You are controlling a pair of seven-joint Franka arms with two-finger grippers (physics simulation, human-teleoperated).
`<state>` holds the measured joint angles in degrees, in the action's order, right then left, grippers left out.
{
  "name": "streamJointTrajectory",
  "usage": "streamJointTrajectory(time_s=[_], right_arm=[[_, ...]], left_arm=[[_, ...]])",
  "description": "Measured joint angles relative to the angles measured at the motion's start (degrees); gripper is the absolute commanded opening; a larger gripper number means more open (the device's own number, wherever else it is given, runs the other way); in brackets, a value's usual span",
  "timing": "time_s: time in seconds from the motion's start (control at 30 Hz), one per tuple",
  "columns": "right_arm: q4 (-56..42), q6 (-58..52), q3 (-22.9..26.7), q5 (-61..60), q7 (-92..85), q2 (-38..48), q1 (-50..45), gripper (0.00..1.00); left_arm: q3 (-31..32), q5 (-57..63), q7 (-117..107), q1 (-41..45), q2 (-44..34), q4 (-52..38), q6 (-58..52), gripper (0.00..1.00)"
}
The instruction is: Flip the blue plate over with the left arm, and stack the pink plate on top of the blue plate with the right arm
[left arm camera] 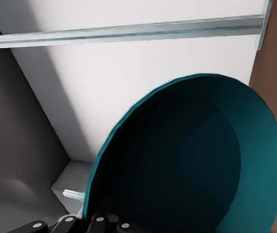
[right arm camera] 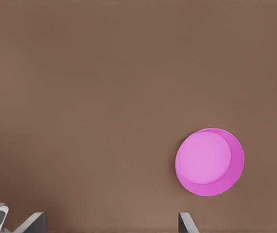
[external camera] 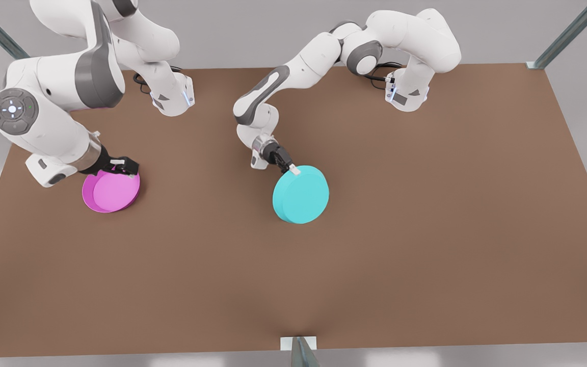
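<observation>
The blue plate (external camera: 302, 196) is near the table's middle, its flat underside facing the front camera. My left gripper (external camera: 292, 168) is shut on its far rim. In the left wrist view the blue plate (left arm camera: 177, 165) shows its dark hollow inside, tilted up against the wall, with my left gripper (left arm camera: 99, 221) clamped on the rim. The pink plate (external camera: 112, 192) lies hollow side up at the front view's left. My right gripper (external camera: 120, 165) hovers above its far edge. From the right wrist camera the pink plate (right arm camera: 207, 162) looks small and well below my open right gripper (right arm camera: 109, 228).
The brown table (external camera: 426, 229) has wide bare room on the front view's right and along the front edge. Both arm bases stand at the back. A metal post (external camera: 301, 351) stands at the front edge, and a frame rail (left arm camera: 129, 33) runs along the wall.
</observation>
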<state>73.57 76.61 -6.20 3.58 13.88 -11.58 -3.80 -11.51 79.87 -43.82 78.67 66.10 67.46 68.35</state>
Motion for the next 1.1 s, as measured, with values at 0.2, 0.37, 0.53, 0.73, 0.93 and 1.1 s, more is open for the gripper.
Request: streamJointTrajectory(time_s=[0.2, 0.37, 0.53, 0.73, 0.93, 1.1], right_arm=[[-1.48, -0.93, 0.41, -0.51, 0.09, -0.2, 0.43, 1.0], [-1.58, -1.31, 0.73, 0.03, -0.84, 0.06, 0.81, 1.0], [-1.58, -2.16, 0.66, 0.03, -0.34, 0.5, 0.59, 1.0], [-1.59, -2.16, 0.5, 0.03, 0.18, 0.42, 0.4, 1.0], [-1.67, -2.16, 0.72, -0.15, -0.45, 0.5, 0.7, 1.0], [-1.67, -2.16, 0.65, -0.01, -0.03, 0.5, 0.72, 1.0]], left_arm=[[0.64, -1.65, -1.96, 0.08, 2.0, -0.04, 0.07, 0.21], [1.73, -2.76, -3.31, 1.13, 2.2, -0.1, -0.32, 0.34], [5.24, -6.71, -1.97, 1.62, 1.51, -0.54, -0.12, 1.0], [6.85, -14.84, -2.91, 1.24, 1.33, -3.13, 4.35, 1.0], [6.59, -21.3, -15.2, 0.73, -0.72, -3.04, 13.72, 1.0], [6.16, -23.02, -28.38, 0.35, -2.45, -2.95, 25.25, 1.0]])
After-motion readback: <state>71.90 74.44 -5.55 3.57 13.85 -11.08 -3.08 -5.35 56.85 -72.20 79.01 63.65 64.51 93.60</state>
